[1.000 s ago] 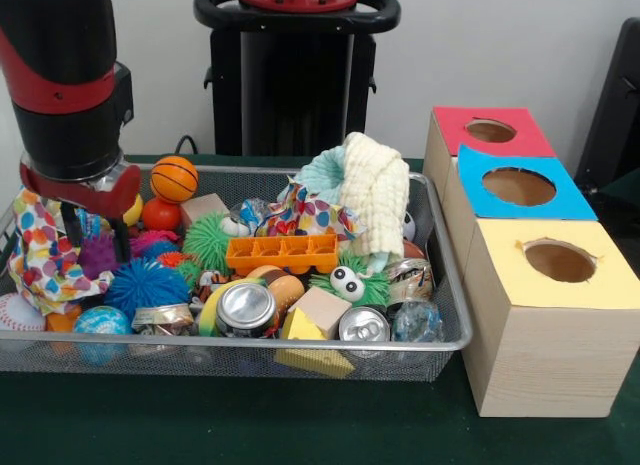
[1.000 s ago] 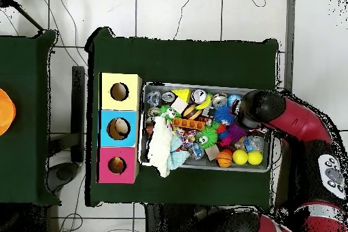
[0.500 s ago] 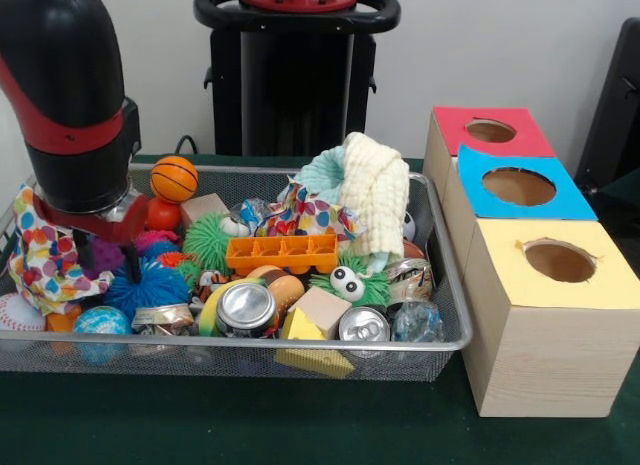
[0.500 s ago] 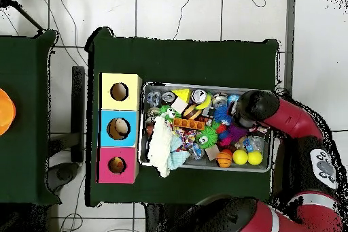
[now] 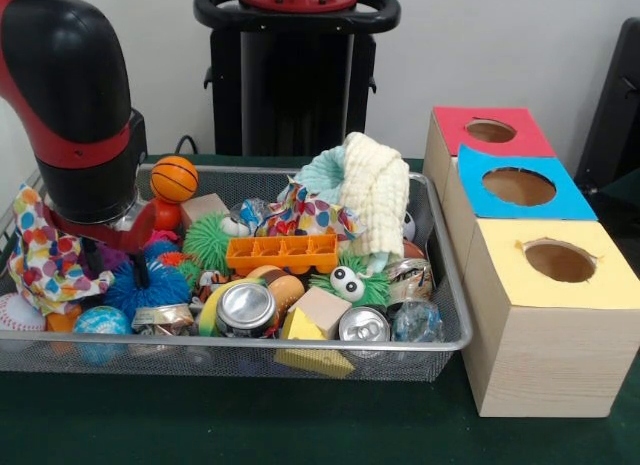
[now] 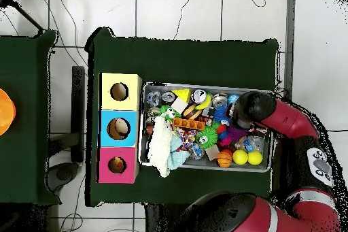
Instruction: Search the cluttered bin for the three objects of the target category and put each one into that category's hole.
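A robotics lab: green-clothed table (image 5: 200, 425) on tiled floor (image 6: 177, 11) with loose cables (image 6: 187, 8), plain white wall (image 5: 480, 45).

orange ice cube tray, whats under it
The orange ice cube tray rests on a green fuzzy toy with googly eyes and a toy burger. Anything deeper is hidden.

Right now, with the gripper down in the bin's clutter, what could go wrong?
The gripper sits among the blue spiky ball and the patterned cloth; a grab may snag the cloth. Lifting could also drag neighbours such as the orange basketball over the wire bin rim.
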Available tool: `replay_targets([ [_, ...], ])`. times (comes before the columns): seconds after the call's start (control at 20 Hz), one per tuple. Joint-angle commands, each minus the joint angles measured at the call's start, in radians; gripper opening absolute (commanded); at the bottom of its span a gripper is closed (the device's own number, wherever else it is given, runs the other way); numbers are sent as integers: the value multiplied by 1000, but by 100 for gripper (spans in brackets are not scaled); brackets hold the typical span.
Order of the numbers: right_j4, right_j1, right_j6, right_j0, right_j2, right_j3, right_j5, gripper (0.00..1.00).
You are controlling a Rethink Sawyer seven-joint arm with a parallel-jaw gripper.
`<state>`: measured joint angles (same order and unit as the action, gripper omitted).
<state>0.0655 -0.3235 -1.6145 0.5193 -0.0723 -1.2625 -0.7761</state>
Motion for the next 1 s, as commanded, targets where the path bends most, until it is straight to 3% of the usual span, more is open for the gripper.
replay_targets([
  [0.05, 28, 17, 17, -1, 88, -15, -62, 100],
  [0.6, 31, -7, 28, 9, 97, -43, -22, 100],
  [0.65, 29, -12, 34, 16, 107, -54, 0, 0],
  [0.8, 22, -26, 20, 18, 115, -77, 36, 0],
  [1.0, 11, -52, 12, 20, 112, -97, 3, 0],
])
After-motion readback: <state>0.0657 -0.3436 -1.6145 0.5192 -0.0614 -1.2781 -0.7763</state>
